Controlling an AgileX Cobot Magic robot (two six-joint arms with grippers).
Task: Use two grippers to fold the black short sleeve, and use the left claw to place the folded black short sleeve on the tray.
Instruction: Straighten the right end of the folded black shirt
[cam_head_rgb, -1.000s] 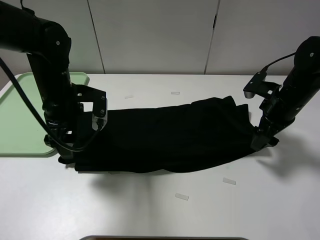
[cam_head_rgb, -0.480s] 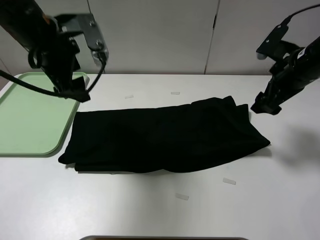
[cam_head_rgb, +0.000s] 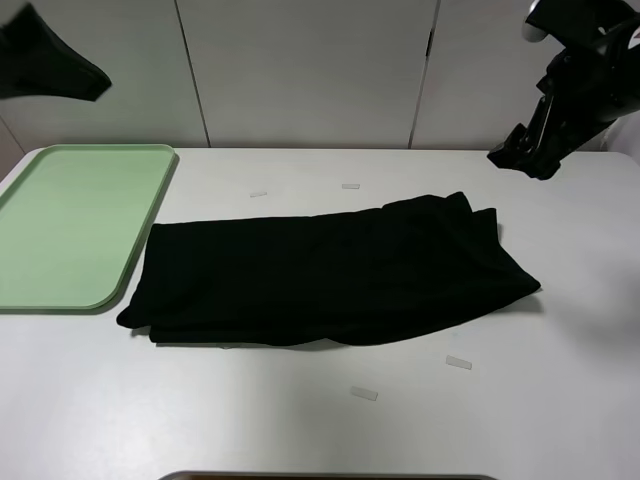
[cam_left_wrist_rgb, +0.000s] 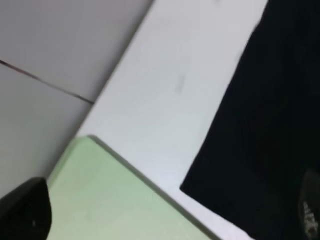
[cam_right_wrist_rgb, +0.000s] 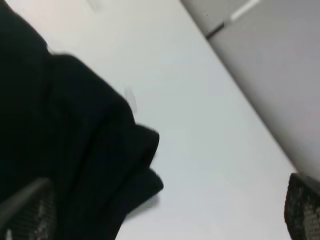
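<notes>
Black short sleeve (cam_head_rgb: 330, 275) lies flat on the white table (cam_head_rgb: 300, 430), folded into a long band running left to right. The right end is bunched into soft ridges. Its left end sits just beside the pale green tray (cam_head_rgb: 60, 230), not on it (left wrist view shows a thin strip of table between cloth corner and tray rim).

Left gripper (cam_head_rgb: 70, 75): hangs high at the far left, above the tray's back edge, blurred in the high view. The wrist view shows its fingers (cam_left_wrist_rgb: 25, 212) spread wide with nothing between.

Right gripper (cam_head_rgb: 522, 160): up at the right, above the table's back edge, well clear of the shirt. Fingers (cam_right_wrist_rgb: 302, 210) are likewise parted and empty.

A few small clear strips (cam_head_rgb: 458, 362) are scattered on the table around the shirt.
</notes>
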